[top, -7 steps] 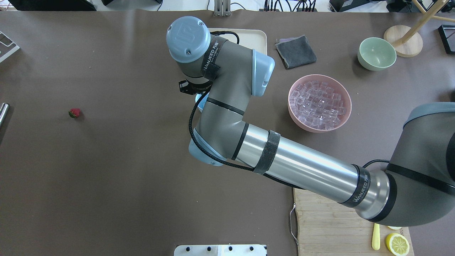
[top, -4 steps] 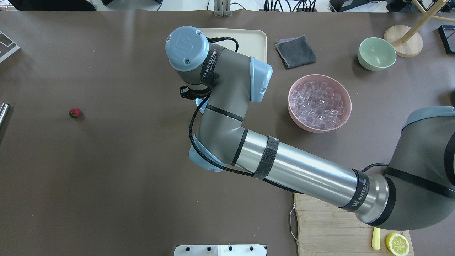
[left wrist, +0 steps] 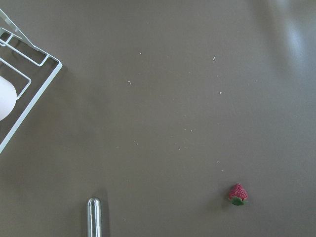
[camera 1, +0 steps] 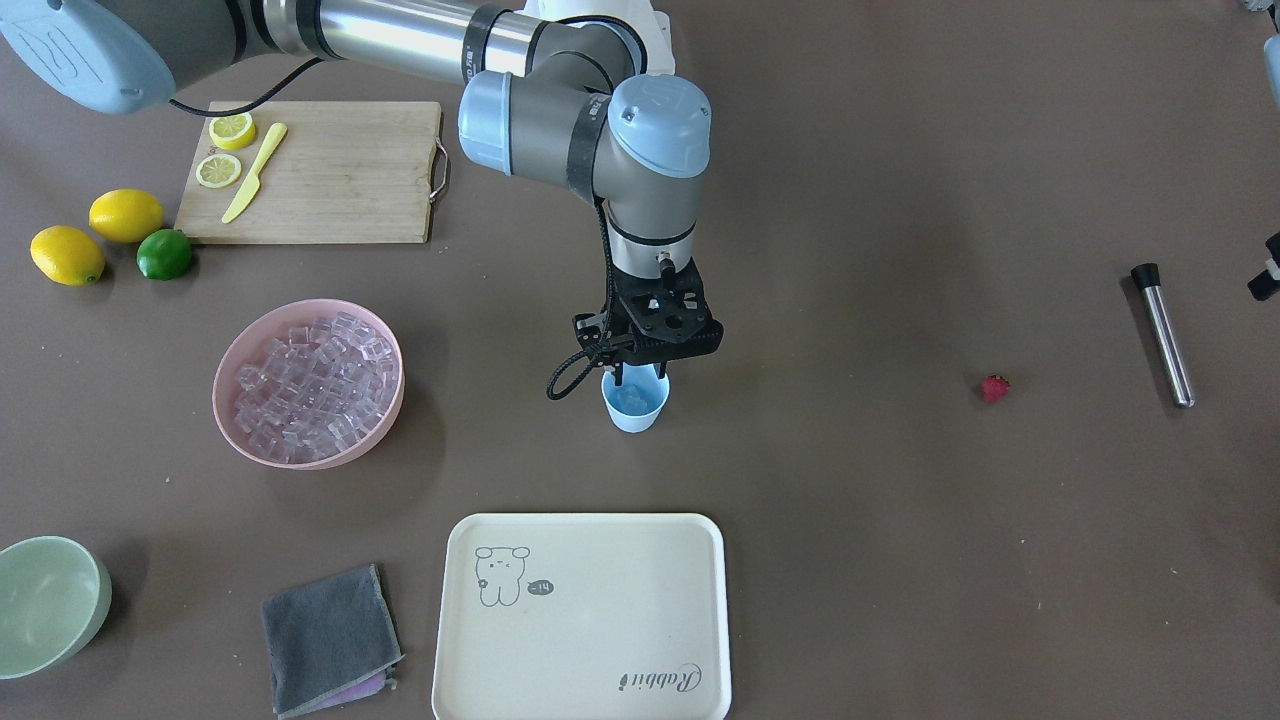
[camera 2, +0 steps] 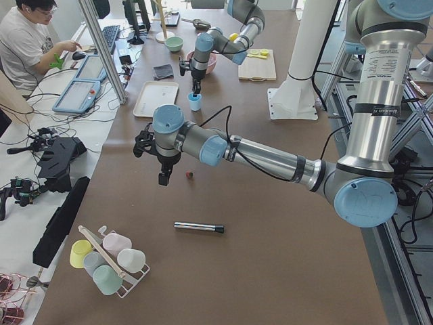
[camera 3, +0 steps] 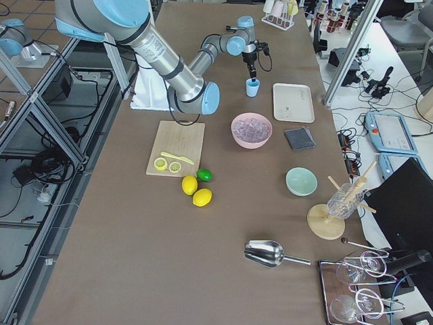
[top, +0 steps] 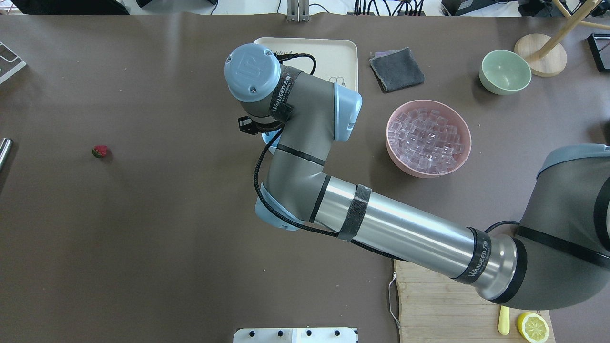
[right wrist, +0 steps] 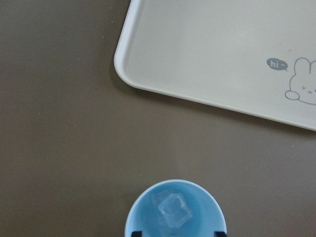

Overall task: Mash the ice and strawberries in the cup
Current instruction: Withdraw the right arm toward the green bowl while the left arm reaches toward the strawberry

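The light blue cup (camera 1: pixel 635 408) stands upright on the brown table, near the middle. My right gripper (camera 1: pixel 636 378) hangs straight over its mouth, and the fingertips, just visible at the bottom edge of the right wrist view, are spread about as wide as the rim. A few ice cubes (right wrist: pixel 173 212) lie inside the cup (right wrist: pixel 140 215). More ice (camera 1: pixel 310 385) fills the pink bowl (camera 1: pixel 217 385). The strawberry (camera 1: pixel 995 388) lies alone on the table far to the robot's left, also seen in the left wrist view (left wrist: pixel 238 194). My left gripper (camera 2: pixel 162 179) hovers beside it; I cannot tell whether it is open or closed.
A cream tray (camera 1: pixel 580 615) lies just beyond the cup. A metal muddler (camera 1: pixel 1165 335) rests past the strawberry. A cutting board (camera 1: pixel 320 170) with lemon slices, whole lemons and a lime, a green bowl (camera 1: pixel 45 600) and a grey cloth (camera 1: pixel 330 640) sit on the right arm's side.
The right arm's wrist has shifted a little back toward the robot, uncovering more of the tray. The strawberry and the pink bowl have not moved.
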